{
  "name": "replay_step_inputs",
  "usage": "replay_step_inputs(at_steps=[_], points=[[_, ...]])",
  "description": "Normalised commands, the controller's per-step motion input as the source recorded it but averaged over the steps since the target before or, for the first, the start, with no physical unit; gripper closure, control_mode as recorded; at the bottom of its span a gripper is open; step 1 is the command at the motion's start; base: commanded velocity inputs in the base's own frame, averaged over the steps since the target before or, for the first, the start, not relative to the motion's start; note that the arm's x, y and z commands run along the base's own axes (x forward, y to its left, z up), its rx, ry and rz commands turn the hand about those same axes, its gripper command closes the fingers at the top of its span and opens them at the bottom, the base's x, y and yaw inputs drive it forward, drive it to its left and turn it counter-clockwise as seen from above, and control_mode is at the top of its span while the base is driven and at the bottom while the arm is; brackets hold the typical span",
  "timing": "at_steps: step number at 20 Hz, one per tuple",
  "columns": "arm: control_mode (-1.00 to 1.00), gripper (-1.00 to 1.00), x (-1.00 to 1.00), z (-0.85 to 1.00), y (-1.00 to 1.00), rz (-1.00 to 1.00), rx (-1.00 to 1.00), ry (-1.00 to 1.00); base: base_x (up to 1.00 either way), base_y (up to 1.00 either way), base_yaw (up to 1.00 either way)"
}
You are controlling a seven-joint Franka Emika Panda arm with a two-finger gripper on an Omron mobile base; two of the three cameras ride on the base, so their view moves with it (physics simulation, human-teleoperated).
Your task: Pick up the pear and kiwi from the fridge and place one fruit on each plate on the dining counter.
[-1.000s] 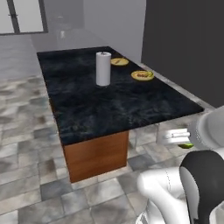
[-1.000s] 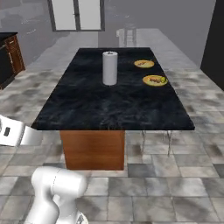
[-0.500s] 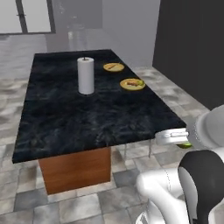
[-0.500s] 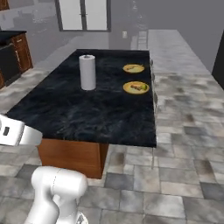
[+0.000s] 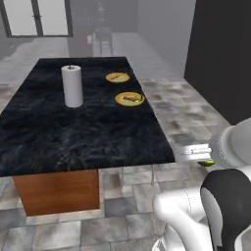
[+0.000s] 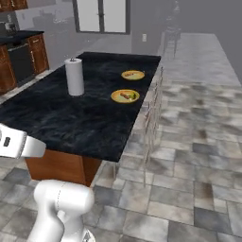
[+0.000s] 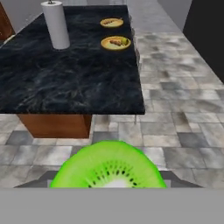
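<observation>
Grey stone tiles ran around the dining counter (image 5: 83,127), and you were looking at its black marbled top from off one corner, with the robot parked on the floor short of it. Working from the left of the left base view, a white paper towel roll (image 5: 72,86) stood upright at about ten o'clock from the middle of the top, and the two plates lay toward one o'clock, the far plate (image 5: 117,77) just beyond the near plate (image 5: 130,99), close together but not touching. Each carried its reddish-brown streak, the near one with a small green fruit beside it; no fruit sat on the far one. At about four o'clock in that view the gripper (image 5: 198,155) hung beside the arm, over the floor and well apart from the counter, with a sliver of green under it. In the hand view you had the kiwi (image 7: 108,168) at six o'clock, its cut face bright green with dark seeds, filling the space where the fingertips would rise, so I judge the jaws were clamped on the kiwi. The pear appeared on the near plate. So, by my reading, you had one fruit fetched and in carry, one delivered: what remained was to close on the counter and set the kiwi on the far plate.
</observation>
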Motion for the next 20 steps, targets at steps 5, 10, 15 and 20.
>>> replay_step_inputs(at_steps=[5, 10, 15, 20], points=[[1.0, 1.0, 0.0, 0.0, 0.0, 0.0, 0.0, 0.0, 0.29, -1.0, 0.27], [1.0, 1.0, 0.0, 0.0, 0.0, 0.0, 0.0, 0.0, 0.2, -1.0, 0.27], [1.0, 1.0, 0.0, 0.0, 0.0, 0.0, 0.0, 0.0, 0.36, -0.88, 0.35], [1.0, 1.0, 0.0, 0.0, 0.0, 0.0, 0.0, 0.0, 0.62, -0.56, 0.36]])
